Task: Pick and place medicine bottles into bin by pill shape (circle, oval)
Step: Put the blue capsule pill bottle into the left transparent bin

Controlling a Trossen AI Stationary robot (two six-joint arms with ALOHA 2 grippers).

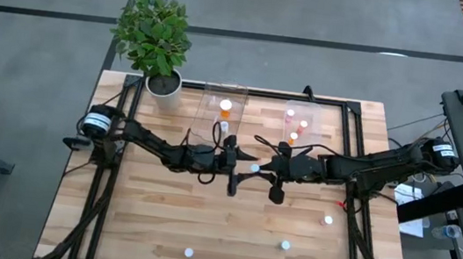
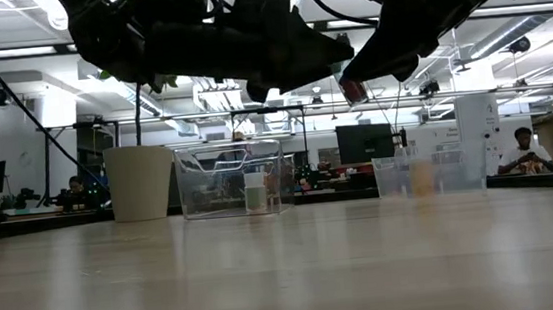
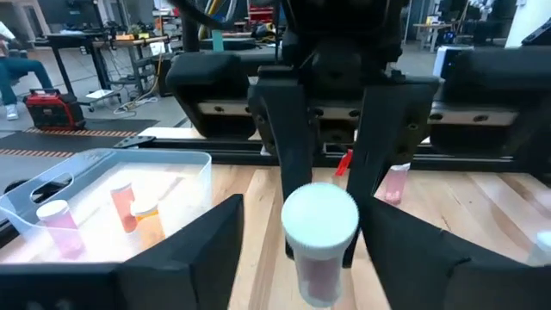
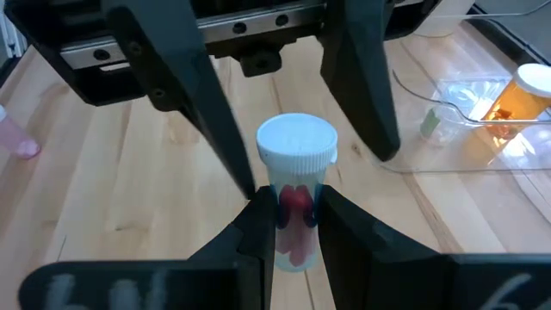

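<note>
Bottle [image 4: 295, 202] between both arms' fingers [image 4: 258, 226]

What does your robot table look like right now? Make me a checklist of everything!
Surface: wooden table, mostly bare.
Job's things: one white-capped bottle with red pills held above mid-table; three loose bottles on the near side; left clear bin holds an orange one, right clear bin holds several.
Clutter: potted plant at the far left corner.
Grippers: right gripper shut on the bottle; left gripper open, its fingers on either side of it.
Cables: black cables loop under the left arm.
Surroundings: person seated at a desk behind.
</note>
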